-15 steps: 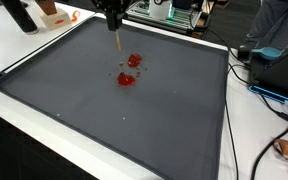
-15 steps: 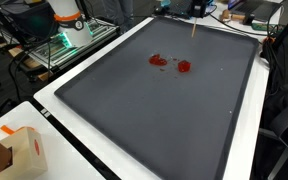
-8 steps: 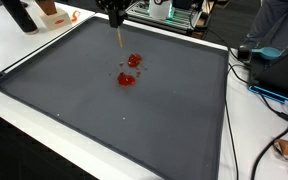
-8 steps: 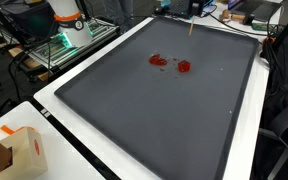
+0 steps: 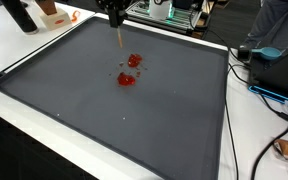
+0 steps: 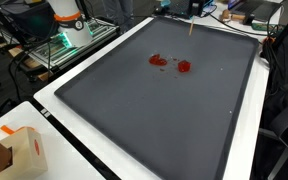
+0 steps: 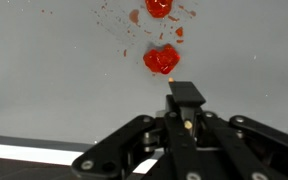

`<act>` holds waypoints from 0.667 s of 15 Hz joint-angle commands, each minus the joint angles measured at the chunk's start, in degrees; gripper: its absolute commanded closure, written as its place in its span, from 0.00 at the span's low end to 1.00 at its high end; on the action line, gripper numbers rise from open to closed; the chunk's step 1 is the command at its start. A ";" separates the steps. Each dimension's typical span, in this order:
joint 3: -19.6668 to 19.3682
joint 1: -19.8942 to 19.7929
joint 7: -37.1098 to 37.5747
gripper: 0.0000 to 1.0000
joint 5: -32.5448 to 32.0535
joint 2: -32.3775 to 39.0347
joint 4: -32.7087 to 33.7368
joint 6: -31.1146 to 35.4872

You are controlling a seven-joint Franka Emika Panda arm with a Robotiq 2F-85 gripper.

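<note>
Because the thin wooden stick (image 5: 118, 38), pinched at its top by the nearly closed claw (image 5: 112, 12), looks light and snappable, a gentle grip suits it above the red smears (image 5: 127, 78).

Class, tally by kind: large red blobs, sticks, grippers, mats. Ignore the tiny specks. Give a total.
Large red glossy blobs: 2
Thin tan stick: 1
Black robot gripper: 1
Dark grey mat: 1
Total: 5
</note>
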 commanded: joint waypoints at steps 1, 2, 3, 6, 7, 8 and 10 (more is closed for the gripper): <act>0.34 -0.29 0.08 0.87 -0.09 0.03 0.12 -0.14; 0.34 -0.29 0.08 0.87 -0.09 0.02 0.12 -0.14; 0.34 -0.29 0.08 0.87 -0.09 0.03 0.12 -0.14; 0.34 -0.29 0.08 0.87 -0.09 0.03 0.12 -0.14; 0.34 -0.29 0.08 0.97 -0.09 0.03 0.12 -0.14; 0.62 -0.96 -2.17 0.97 1.96 0.63 0.17 0.97; 1.42 -2.33 -7.70 0.97 7.54 1.54 -0.14 4.14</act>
